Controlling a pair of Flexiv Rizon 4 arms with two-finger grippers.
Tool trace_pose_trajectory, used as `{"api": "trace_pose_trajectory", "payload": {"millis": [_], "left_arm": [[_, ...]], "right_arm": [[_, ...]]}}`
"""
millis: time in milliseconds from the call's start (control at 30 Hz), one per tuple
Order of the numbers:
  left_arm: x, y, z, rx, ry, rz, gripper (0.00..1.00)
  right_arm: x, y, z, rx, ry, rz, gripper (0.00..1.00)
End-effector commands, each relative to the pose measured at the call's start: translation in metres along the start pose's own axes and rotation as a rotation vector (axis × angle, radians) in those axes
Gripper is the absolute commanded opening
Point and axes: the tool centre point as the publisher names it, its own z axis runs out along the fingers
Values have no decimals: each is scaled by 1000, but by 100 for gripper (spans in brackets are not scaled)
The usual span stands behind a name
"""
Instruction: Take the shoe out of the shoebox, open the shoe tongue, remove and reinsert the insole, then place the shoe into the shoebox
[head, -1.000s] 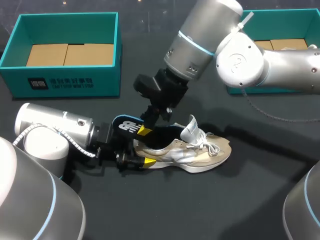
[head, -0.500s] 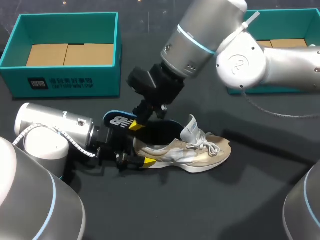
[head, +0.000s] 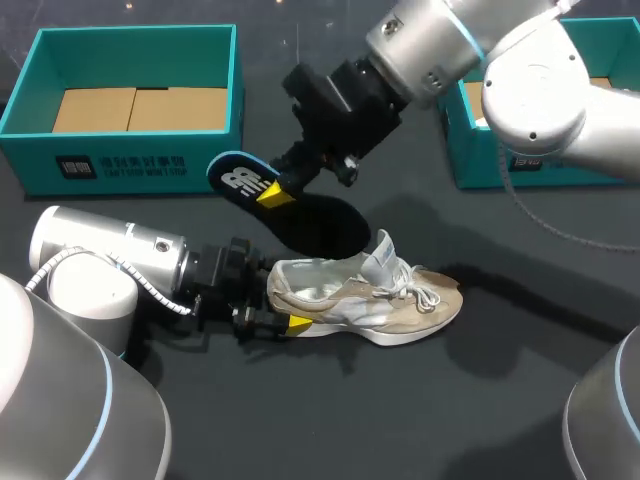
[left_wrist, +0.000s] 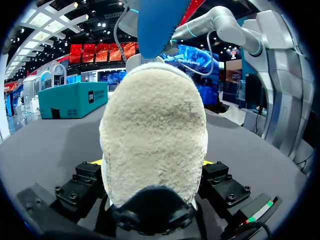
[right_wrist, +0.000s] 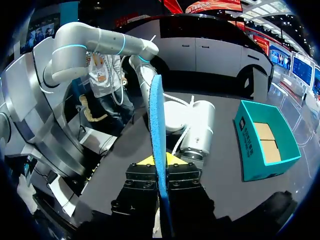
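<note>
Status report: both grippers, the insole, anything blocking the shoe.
Right gripper shut on insole, above the shoe. Left gripper shut on shoe heel, shoe on table. Nothing between insole and shoe opening.

Insole (head: 303, 217) lifted clear of shoe (head: 385, 300).
Right gripper (head: 274, 191) has risen and swung back from the heel opening, carrying the insole from inside the shoe into the air above it; the shoe's pale inner bed now shows.

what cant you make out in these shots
Left wrist view: heel of the beige and silver sneaker fills it, hiding toe and laces.
Right wrist view: the black, blue-bottomed insole, edge-on in the right hand, hides its top.
Head view: right arm covers much of the right teal box.
</note>
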Motion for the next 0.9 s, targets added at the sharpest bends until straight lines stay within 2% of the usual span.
{"api": "trace_pose_trajectory", "payload": {"millis": [33,100,133,300,333,433,467,900], "left_arm": [[0,1,0,-1,-1,0,0],[0,1,0,-1,-1,0,0],[0,1,0,-1,-1,0,0],[0,1,0,-1,-1,0,0],[0,1,0,-1,-1,0,0],[0,1,0,-1,-1,0,0],[0,1,0,-1,-1,0,0],[0,1,0,-1,-1,0,0]], "right_arm": [[6,-6,-1,-29,-11,-2,0],[6,-6,-1,-29,-11,-2,0],[9,-2,-5,-59,-15,10,0],[28,24,-38,-115,-26,16,0],[32,28,-46,-139,-25,18,0],[48,38,-70,-306,-48,-45,0],[51,38,-76,-344,-52,-17,0],[51,38,-76,-344,-52,-17,0]]}}
